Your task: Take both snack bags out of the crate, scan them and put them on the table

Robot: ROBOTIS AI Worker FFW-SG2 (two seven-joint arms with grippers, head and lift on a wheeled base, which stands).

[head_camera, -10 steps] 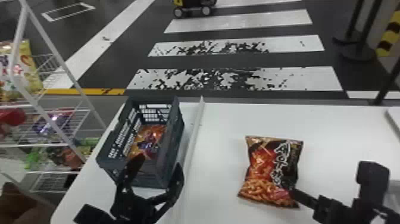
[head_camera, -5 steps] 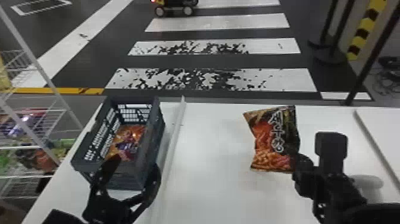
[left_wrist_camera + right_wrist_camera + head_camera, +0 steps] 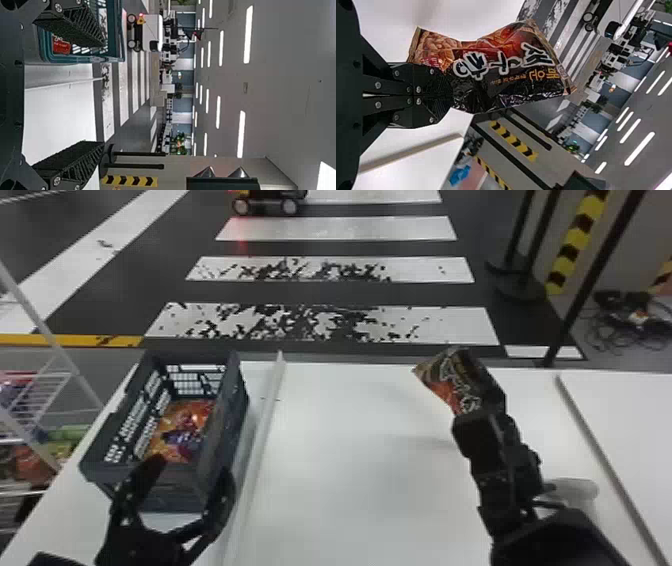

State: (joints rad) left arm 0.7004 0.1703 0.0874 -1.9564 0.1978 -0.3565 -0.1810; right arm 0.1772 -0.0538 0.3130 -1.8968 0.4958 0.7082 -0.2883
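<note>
- Head view: the crate (image 3: 175,490) stands on the robot's left side of the white table (image 3: 350,470), just beside a pale raised strip (image 3: 265,405). The orange snack bag (image 3: 182,430) (shiny, with a dark purple patch) lies inside it. The left gripper (image 3: 191,475) is at the crate's near end, its two fingers spread wide and empty. Over on the right side, the right gripper (image 3: 477,420) has the black-and-red snack bag (image 3: 450,382) out of the crate, above the table's far part. A wire rack (image 3: 40,395) (packets on its shelves) is at the left edge, and a small wheeled vehicle (image 3: 267,202) is on the striped floor beyond.
- Left wrist view: the left gripper's fingers stand well apart, with nothing between them. One of them overlaps the crate, where a bit of red packaging shows (too little to tell much).
- Right wrist view: the right gripper's fingers are closed together on one edge of the black-and-red snack bag, which is creased (its printed front faces the camera) and held clear of the table.
</note>
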